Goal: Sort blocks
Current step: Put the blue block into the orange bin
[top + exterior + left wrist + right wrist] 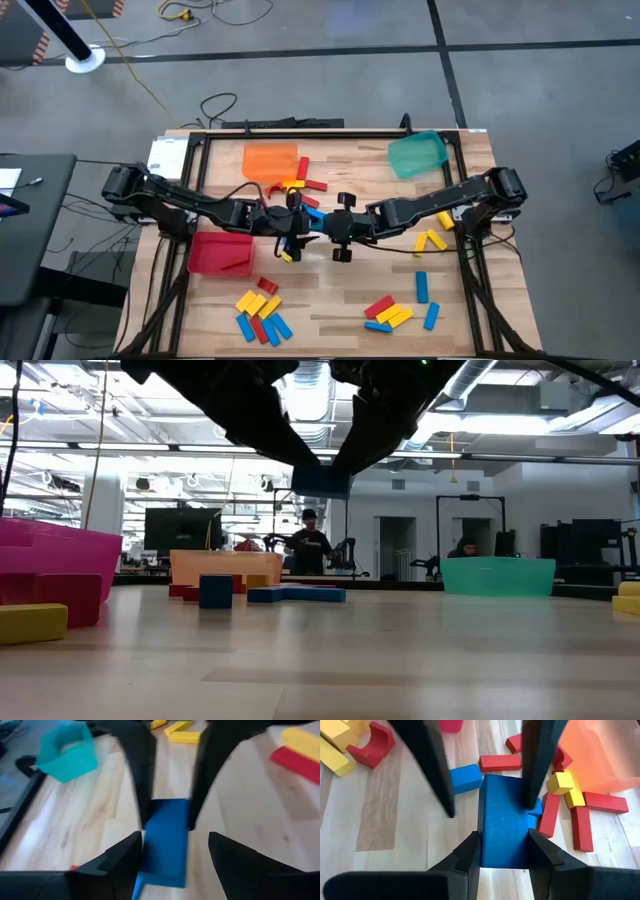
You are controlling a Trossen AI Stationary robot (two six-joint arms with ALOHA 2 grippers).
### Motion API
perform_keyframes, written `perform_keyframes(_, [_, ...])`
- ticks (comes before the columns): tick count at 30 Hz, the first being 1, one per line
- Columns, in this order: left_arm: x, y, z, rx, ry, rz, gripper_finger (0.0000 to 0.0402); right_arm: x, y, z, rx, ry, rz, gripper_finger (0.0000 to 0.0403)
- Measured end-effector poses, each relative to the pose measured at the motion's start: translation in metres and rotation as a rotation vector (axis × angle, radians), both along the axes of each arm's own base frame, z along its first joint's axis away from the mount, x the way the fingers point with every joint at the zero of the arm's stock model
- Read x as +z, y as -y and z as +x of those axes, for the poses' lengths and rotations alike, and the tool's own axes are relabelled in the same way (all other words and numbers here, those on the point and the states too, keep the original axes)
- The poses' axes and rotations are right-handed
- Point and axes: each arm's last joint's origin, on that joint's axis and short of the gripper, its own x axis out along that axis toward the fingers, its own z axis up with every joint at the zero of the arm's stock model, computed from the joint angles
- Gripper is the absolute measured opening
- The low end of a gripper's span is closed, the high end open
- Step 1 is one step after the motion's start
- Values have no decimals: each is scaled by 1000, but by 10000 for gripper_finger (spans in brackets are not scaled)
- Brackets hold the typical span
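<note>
At the left of the table sits the red bin [215, 252], and in front of it a loose heap of red, blue and yellow blocks [262, 315] waits to be sorted.

My left pincer [172, 836] has reached in to the middle of the table. Its fingers stand wide, straddling the blue block [502, 827] without clamping it. One finger is against the block's side and the other is clear of it.

That block is up in the air over mid-table, above the scatter of red, yellow and blue pieces beside the orange bin [270, 160].

My right pincer [503, 835] meets the left one head-on and is clenched on the block's near end, so it alone carries the block.

Further right lie a few more blocks, some in a front-right cluster. The green bin [415, 152] sits at the far right corner.

I take this step to be a handover of one blue block between my two arms, though I cannot tell which way it is going. If the left is to receive it, I must close the left fingers squarely on the free end. Only then should I loosen the right and back it straight out, so the block does not twist or drop. Then I swing the block to its bin.
</note>
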Motion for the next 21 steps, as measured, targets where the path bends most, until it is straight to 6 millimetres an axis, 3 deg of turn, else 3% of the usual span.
perform_keyframes(5, [-1, 0, -1, -3, -13, 9, 230, 1, -4, 0, 10, 3, 20, 128])
perform_keyframes(14, [-3, 1, -1, -19, -28, -8, 270, 2, -6, 1, 18, 31, 29, 128])
perform_keyframes(21, [-6, 2, -2, -49, -51, -46, 260, 6, -7, 3, 23, 53, 33, 128])
